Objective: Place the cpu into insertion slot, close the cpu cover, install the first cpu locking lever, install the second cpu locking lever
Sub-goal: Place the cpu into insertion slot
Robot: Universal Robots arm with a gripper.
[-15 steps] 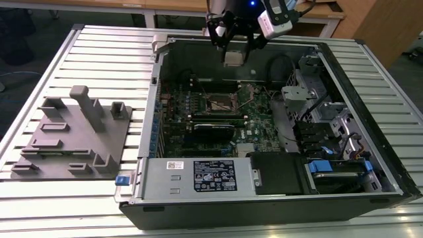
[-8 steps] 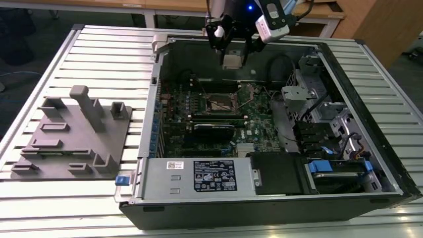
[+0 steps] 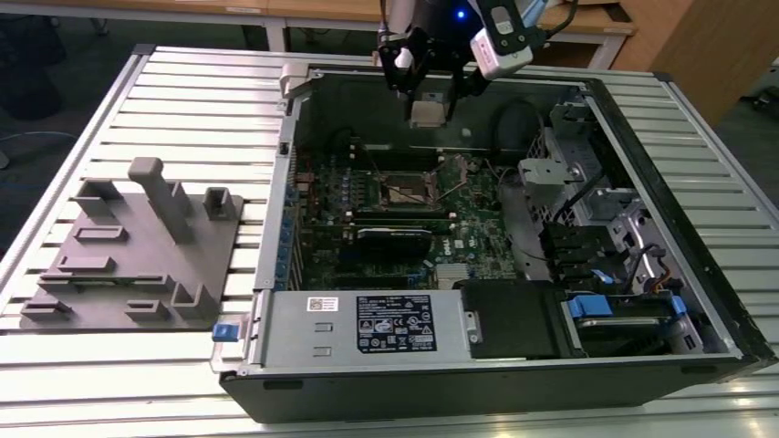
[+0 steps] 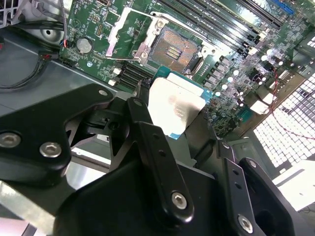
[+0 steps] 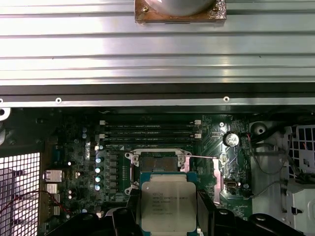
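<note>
Exterior view, starting at its left: a grey moulded fixture tray (image 3: 134, 251) with upright posts lies on the slatted aluminium table (image 3: 195, 87), well apart from the work. Just beside it at the case's near corner is a small blue tab (image 3: 225, 330). Next comes the open computer case (image 3: 487, 383), lying on its side, with a power supply (image 3: 365, 324) along the near edge and the green motherboard (image 3: 328, 196) behind it. Mid-board sits the insertion slot (image 3: 406, 190), its dark centre uncovered and nothing seated in it; a black expansion card (image 3: 392, 243) lies just nearer than it. The gripper (image 3: 432, 99) hangs over the far part of the case, clamped on the cpu (image 3: 429, 114), which is clear of the board and not touching the slot. Drive bays (image 3: 608, 265) fill the exterior view's right side. In the second wrist view the black fingers (image 4: 147, 132) grip the cpu (image 4: 174, 105) by opposite edges, metal face showing, with the slot (image 4: 173, 47) beyond it and the cpu cover (image 4: 116, 34) swung open to one side. In the first wrist view the cpu (image 5: 165, 204) hangs just short of the slot (image 5: 158, 161), memory slots (image 5: 147, 130) past it, coin cell (image 5: 231, 140) near.
</note>
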